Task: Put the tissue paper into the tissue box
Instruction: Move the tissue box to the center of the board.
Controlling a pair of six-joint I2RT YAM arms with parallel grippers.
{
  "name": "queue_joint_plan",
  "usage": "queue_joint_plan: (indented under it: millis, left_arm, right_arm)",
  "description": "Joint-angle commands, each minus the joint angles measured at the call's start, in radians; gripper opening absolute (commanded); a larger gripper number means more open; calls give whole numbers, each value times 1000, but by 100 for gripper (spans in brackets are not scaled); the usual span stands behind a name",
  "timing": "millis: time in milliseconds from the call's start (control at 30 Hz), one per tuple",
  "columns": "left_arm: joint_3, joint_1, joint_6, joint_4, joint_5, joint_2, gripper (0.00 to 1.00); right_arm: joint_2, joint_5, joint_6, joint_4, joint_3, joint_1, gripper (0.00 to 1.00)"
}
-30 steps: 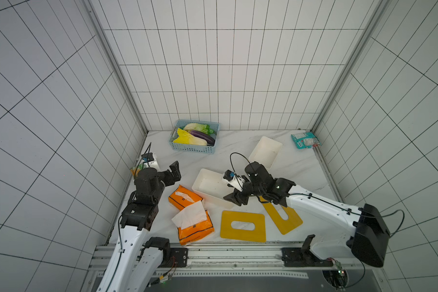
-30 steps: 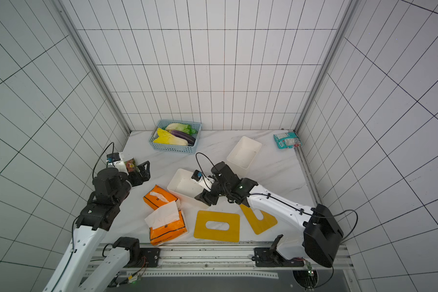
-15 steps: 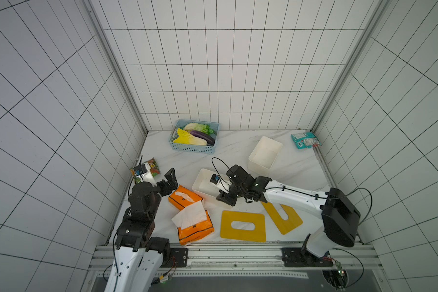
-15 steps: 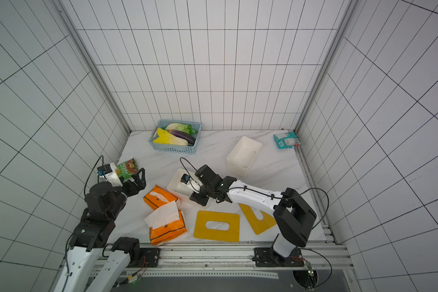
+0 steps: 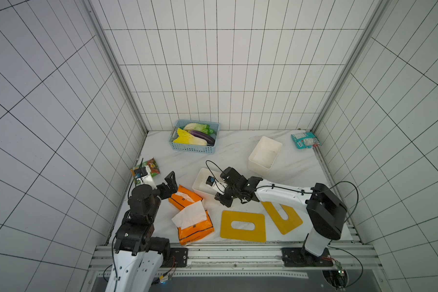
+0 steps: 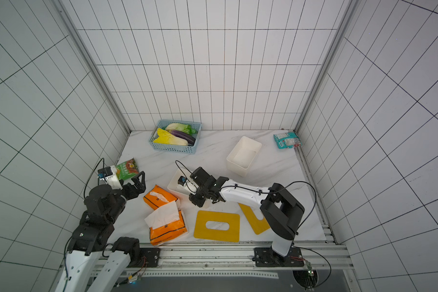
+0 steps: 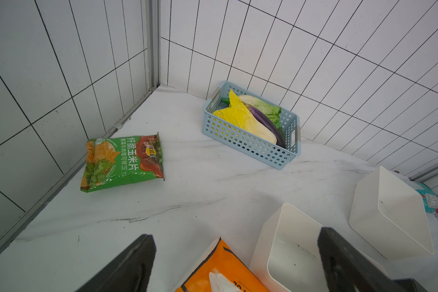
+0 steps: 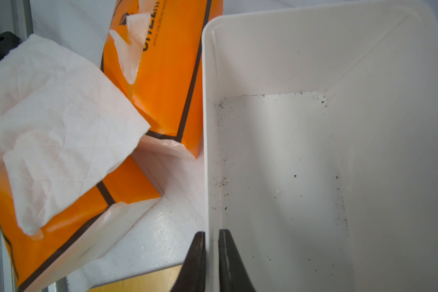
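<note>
Right wrist view: my right gripper [image 8: 211,236] pinches the tissue box [image 8: 276,50] wall; in a top view the tissue pack [image 5: 187,201] sits just left, by my open left gripper [image 5: 172,182].

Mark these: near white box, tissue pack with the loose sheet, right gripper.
near white box [image 8: 276,151]: right wrist view, bare inner floor.
tissue pack with the loose sheet [image 5: 197,231]: a top view, orange wrapper below the sheet.
right gripper [image 8: 211,235]: right wrist view, midway between fingertips, astride the box wall.
</note>
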Motion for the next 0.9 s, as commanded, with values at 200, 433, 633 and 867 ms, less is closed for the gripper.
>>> queue_joint_plan:
  millis: [200, 433, 633, 867]
  left_arm:
    - [-13, -3, 14, 3, 23, 1, 98]
    - [-14, -3, 14, 6, 36, 8, 99]
    - [-15, -3, 14, 7, 38, 11, 98]
    - [-15, -2, 14, 9, 46, 14, 98]
  right_arm:
    - [36, -31, -66, -31, 89, -123, 0]
    - [122, -138, -212, -89, 193, -246, 0]
    - [187, -153, -349, -184, 273, -281, 0]
    - [106, -246, -292, -232, 300, -274, 31]
